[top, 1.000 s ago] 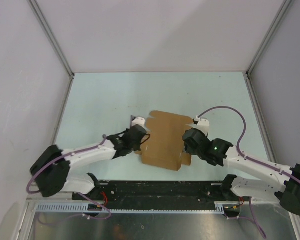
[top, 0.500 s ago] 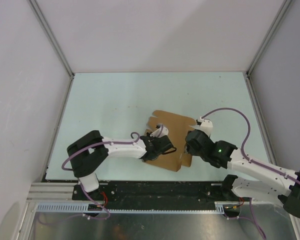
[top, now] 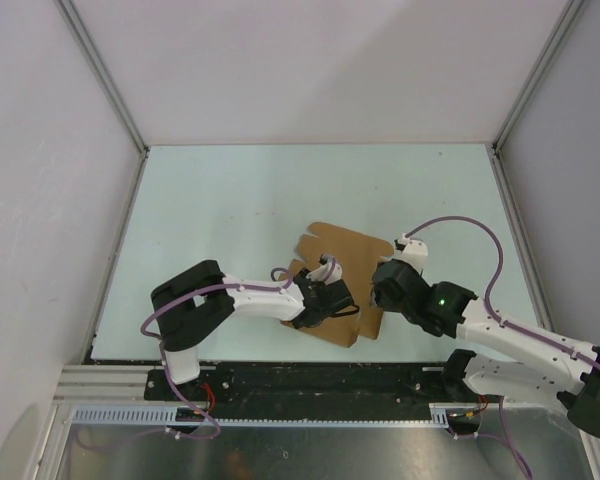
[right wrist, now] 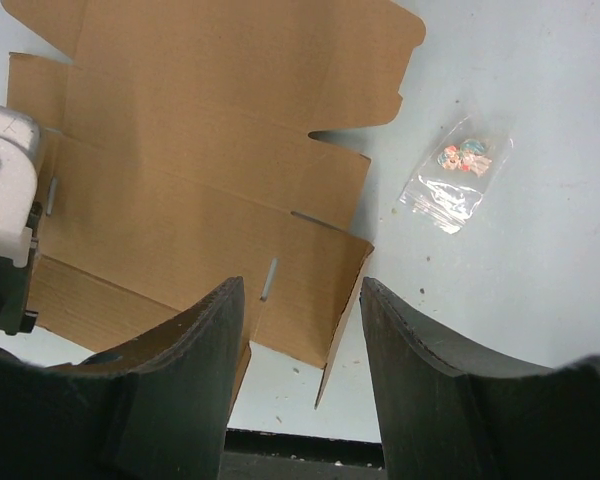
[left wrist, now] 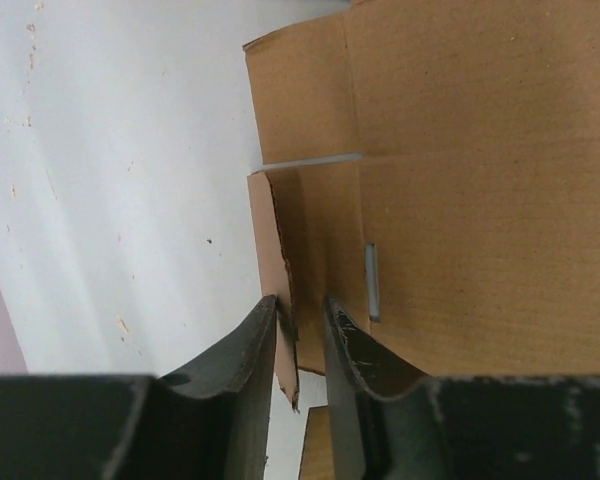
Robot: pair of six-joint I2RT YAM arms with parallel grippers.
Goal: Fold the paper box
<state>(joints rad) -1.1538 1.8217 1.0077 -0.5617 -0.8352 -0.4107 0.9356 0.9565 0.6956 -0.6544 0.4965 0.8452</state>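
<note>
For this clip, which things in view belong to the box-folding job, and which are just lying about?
Part of the job:
paper box, a brown cardboard sheet
left gripper, jaws either side of a raised side flap
right gripper, open over the sheet's near right corner

Lying about:
small clear plastic bag with colourful bits, on the table beside the sheet
</note>
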